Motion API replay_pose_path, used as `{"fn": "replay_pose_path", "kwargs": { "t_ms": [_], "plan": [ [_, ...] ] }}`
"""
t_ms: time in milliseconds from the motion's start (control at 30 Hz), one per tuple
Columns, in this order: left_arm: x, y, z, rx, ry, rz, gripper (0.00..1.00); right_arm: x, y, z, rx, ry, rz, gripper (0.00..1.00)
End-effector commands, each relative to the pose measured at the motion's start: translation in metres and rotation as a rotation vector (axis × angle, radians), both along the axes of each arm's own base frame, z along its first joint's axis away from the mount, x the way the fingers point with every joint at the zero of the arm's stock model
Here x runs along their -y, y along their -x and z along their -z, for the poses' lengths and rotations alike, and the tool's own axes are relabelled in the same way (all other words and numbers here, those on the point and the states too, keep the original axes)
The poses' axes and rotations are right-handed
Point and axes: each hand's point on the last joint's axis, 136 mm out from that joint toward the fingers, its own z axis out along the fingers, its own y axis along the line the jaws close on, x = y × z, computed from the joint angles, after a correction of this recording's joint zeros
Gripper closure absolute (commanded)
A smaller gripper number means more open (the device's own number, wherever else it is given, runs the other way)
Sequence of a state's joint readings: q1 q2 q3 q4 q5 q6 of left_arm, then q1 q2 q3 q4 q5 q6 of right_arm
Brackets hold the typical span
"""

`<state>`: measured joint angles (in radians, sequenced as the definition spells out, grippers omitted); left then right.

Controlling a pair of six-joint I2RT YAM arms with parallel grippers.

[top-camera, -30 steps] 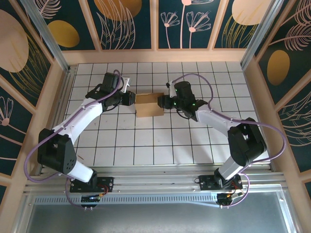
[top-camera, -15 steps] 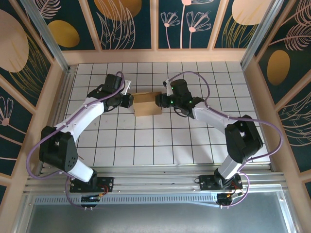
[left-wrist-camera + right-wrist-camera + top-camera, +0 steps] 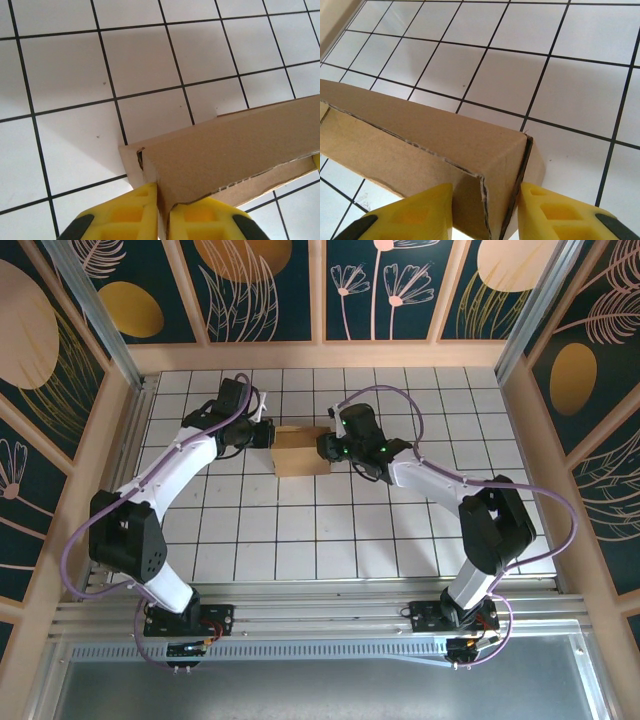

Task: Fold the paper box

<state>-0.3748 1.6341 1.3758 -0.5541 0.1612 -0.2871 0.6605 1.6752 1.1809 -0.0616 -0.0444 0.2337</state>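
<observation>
The paper box (image 3: pixel 303 452) is held up above the tiled table (image 3: pixel 400 530), toward the far middle, walls raised. Its long axis runs left to right, with one end facing each arm. At the left end, the left gripper (image 3: pixel 162 216) is pinched tight on the thin edge of a wall at the corner. At the right end, the right gripper (image 3: pixel 482 212) straddles the corner, one finger on each side; we cannot tell whether it clamps. We judge both arms equally near.

White tiled table (image 3: pixel 350 530) inside leaf-painted walls (image 3: pixel 270 290).
Black grid lines cross it; metal rails (image 3: pixel 320 612) run along the bottom.
</observation>
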Motion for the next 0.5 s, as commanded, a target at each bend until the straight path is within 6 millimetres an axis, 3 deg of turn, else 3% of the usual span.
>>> {"fn": "replay_pose_path", "kwargs": {
  "t_ms": [0,300,467],
  "plan": [
    [0.014,0.006,0.006,-0.071,0.060,0.012,0.96,0.004,0.013,0.043,-0.085,0.135,-0.030,0.65],
    [0.007,0.000,0.007,-0.104,0.011,-0.036,1.00,0.002,0.016,0.048,-0.071,0.204,-0.042,0.65],
    [0.008,-0.001,0.026,-0.226,-0.021,-0.059,1.00,0.002,0.016,0.055,-0.050,0.285,-0.037,0.65]
  ]
}}
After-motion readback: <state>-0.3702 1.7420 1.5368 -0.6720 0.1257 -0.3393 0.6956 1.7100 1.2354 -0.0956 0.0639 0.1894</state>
